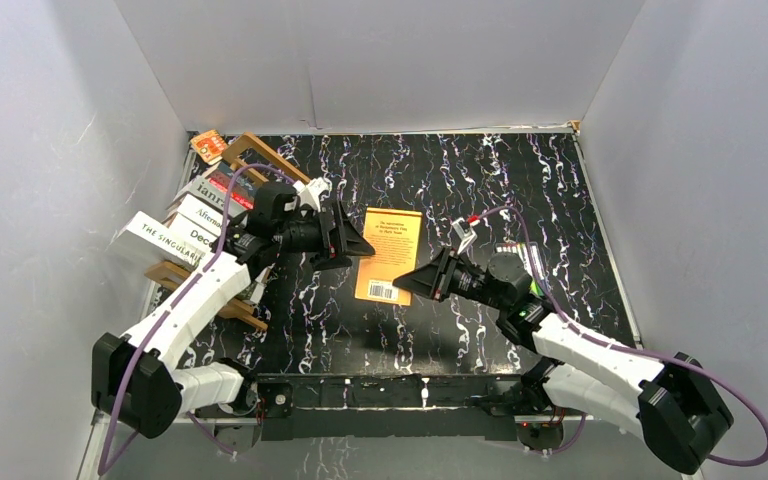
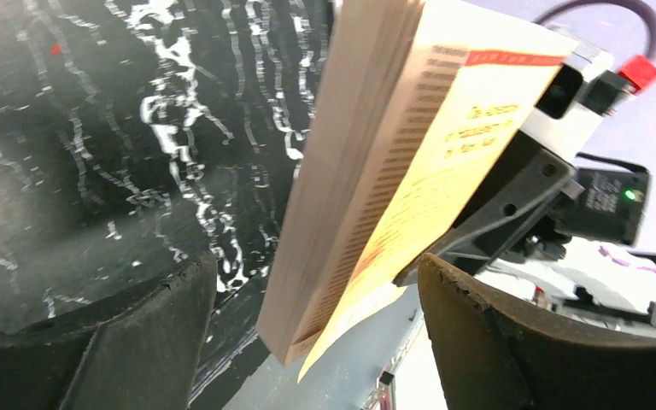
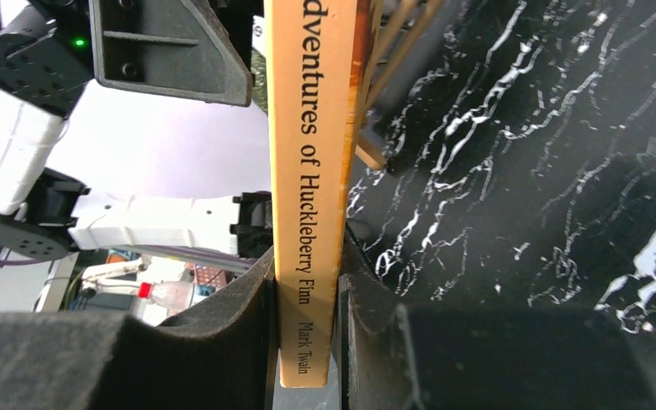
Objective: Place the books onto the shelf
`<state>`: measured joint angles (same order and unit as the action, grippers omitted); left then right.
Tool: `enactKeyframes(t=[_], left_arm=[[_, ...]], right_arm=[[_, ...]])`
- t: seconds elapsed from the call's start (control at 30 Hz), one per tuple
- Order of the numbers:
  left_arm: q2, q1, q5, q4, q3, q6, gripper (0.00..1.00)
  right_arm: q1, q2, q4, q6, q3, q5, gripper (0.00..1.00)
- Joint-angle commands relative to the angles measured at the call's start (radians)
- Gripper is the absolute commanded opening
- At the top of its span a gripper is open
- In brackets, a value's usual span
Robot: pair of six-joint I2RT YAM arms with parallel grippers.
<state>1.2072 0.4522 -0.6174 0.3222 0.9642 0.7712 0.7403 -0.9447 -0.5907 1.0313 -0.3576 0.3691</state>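
An orange paperback hangs over the middle of the table between both grippers. My right gripper is shut on the lower end of its spine, which reads "Huckleberry Finn". My left gripper is open, with its fingers standing apart on either side of the book's page edge and a gap on each side. The wooden shelf stands at the far left, with several books leaning in it. In the top view the left gripper is at the book's left edge and the right gripper at its near right corner.
A small orange card lies in the back left corner behind the shelf. A striped pack lies to the right, partly hidden by the right arm. White walls close in the table on three sides.
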Motion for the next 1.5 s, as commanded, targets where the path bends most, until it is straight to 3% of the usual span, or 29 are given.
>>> enactKeyframes(t=[0.0,0.17,0.27,0.37,0.43,0.47,0.5,0.63,0.7,0.73,0.77,0.8,0.87,1.1,1.2,1.37,1.43,1.47], left_arm=[[-0.051,-0.006,-0.154,-0.106,0.010,0.028,0.84],[-0.075,-0.006,-0.227,-0.187,0.030,0.054,0.84],[-0.087,-0.006,-0.284,-0.270,0.017,0.102,0.79],[-0.105,-0.006,-0.318,-0.330,0.022,0.131,0.63],[-0.120,-0.007,-0.328,-0.361,0.031,0.138,0.45],[-0.131,-0.021,-0.325,-0.348,0.053,0.134,0.23],[-0.129,-0.026,-0.329,-0.340,0.056,0.133,0.15],[-0.131,-0.050,-0.342,-0.328,0.059,0.125,0.01],[-0.132,-0.060,-0.343,-0.328,0.065,0.125,0.00],[-0.131,-0.066,-0.343,-0.327,0.067,0.126,0.00],[-0.130,-0.068,-0.343,-0.328,0.070,0.128,0.00],[-0.127,-0.071,-0.342,-0.328,0.070,0.129,0.00],[-0.126,-0.072,-0.337,-0.329,0.069,0.131,0.00],[-0.123,-0.072,-0.331,-0.426,0.042,0.206,0.00],[-0.120,-0.072,-0.331,-0.448,0.046,0.218,0.00],[-0.119,-0.073,-0.298,-0.383,0.063,0.172,0.00],[-0.123,-0.075,-0.230,-0.273,0.092,0.102,0.25],[-0.125,-0.074,-0.184,-0.214,0.110,0.061,0.35]], right_arm=[[-0.002,0.042,-0.119,-0.012,-0.104,0.075,0.00],[-0.001,0.033,-0.141,-0.014,-0.174,0.149,0.00],[-0.002,0.018,-0.178,0.007,-0.199,0.189,0.00],[-0.001,0.014,-0.200,0.024,-0.211,0.206,0.00],[-0.002,0.020,-0.191,0.025,-0.212,0.197,0.00],[-0.002,0.043,-0.120,0.000,-0.211,0.153,0.00],[-0.002,0.049,-0.100,-0.009,-0.207,0.131,0.00],[-0.002,0.080,-0.046,-0.021,-0.190,0.066,0.00],[-0.002,0.097,-0.022,-0.027,-0.182,0.040,0.00],[-0.002,0.104,-0.013,-0.029,-0.181,0.030,0.05],[-0.001,0.110,-0.010,-0.031,-0.179,0.025,0.14],[-0.001,0.113,-0.014,-0.032,-0.178,0.024,0.31],[-0.001,0.114,-0.032,-0.032,-0.180,0.038,0.44],[-0.001,0.039,-0.081,-0.027,-0.245,0.144,0.52],[-0.001,0.008,-0.092,-0.018,-0.257,0.146,0.48],[-0.001,-0.012,-0.100,0.001,-0.262,0.119,0.13],[-0.001,-0.005,-0.076,0.001,-0.257,0.092,0.00],[-0.001,0.001,-0.066,-0.006,-0.253,0.079,0.00]])
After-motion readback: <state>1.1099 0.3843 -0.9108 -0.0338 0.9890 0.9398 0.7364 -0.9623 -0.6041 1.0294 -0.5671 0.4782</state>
